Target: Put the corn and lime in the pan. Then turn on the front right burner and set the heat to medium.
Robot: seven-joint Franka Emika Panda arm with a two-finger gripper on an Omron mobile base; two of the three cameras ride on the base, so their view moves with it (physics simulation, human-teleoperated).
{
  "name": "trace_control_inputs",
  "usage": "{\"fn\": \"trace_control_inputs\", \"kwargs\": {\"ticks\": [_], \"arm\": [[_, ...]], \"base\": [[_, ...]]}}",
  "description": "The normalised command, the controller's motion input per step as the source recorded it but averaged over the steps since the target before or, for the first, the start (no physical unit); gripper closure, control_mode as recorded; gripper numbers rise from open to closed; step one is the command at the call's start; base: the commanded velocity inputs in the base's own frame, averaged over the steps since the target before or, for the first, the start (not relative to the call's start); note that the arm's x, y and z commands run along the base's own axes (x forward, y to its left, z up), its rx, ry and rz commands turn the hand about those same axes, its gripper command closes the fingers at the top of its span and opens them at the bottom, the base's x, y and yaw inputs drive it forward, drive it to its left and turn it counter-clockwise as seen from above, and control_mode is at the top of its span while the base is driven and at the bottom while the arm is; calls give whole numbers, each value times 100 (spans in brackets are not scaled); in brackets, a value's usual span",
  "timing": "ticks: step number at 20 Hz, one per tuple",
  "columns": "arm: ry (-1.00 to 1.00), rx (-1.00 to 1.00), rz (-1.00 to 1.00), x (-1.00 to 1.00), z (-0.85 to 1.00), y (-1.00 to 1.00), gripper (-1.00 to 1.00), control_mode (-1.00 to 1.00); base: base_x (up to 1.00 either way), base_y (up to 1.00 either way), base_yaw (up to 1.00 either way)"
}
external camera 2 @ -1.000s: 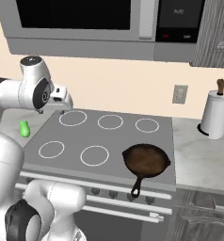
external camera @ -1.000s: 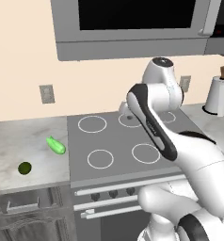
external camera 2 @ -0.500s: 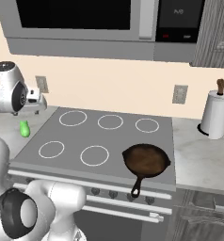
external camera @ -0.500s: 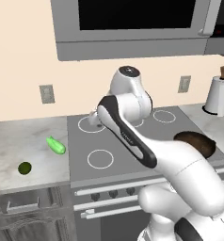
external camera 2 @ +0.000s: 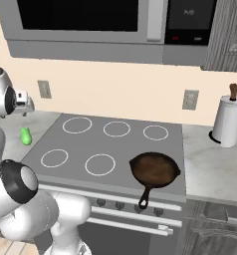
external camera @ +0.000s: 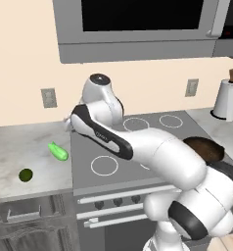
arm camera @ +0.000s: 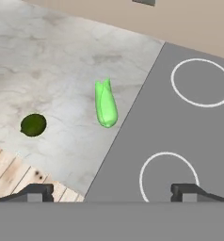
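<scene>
The corn (arm camera: 106,103) is a light-green tapered piece lying on the marble counter beside the stove's left edge, also seen in the left base view (external camera: 58,151) and the right base view (external camera 2: 26,136). The lime (arm camera: 33,125), a small dark green ball, rests on the same counter nearer its front edge (external camera: 25,175). My gripper (arm camera: 111,192) hangs open and holds nothing, well above the counter, with the corn ahead between its fingertips (arm camera: 36,191). The pan (external camera 2: 155,169), dark with a long black handle, sits on the stove's front right burner, partly behind my arm in the left base view (external camera: 204,148).
The grey cooktop (external camera 2: 120,144) has several white burner rings, and a row of knobs (external camera 2: 125,205) runs along its front. A paper towel holder (external camera 2: 228,119) stands on the right counter. A microwave (external camera 2: 90,25) hangs above the stove. The counter's front edge lies close to the lime.
My arm has swung left from above the stove to above the left counter. The gripper has stayed open. Corn, lime and pan have not moved.
</scene>
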Motion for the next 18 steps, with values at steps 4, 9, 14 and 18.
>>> {"fn": "trace_control_inputs", "kwargs": {"ticks": [4, 9, 14, 18], "arm": [[0, -2, 0, 63, 0, 29, -100, -100], [0, -1, 0, 58, -5, 2, -100, -100], [3, 0, 0, 49, -46, 0, -100, -100], [5, 0, 0, 36, -68, 0, -100, -100]], "base": [[0, 0, 0], [0, 0, 0], [0, 0, 0], [0, 0, 0]]}}
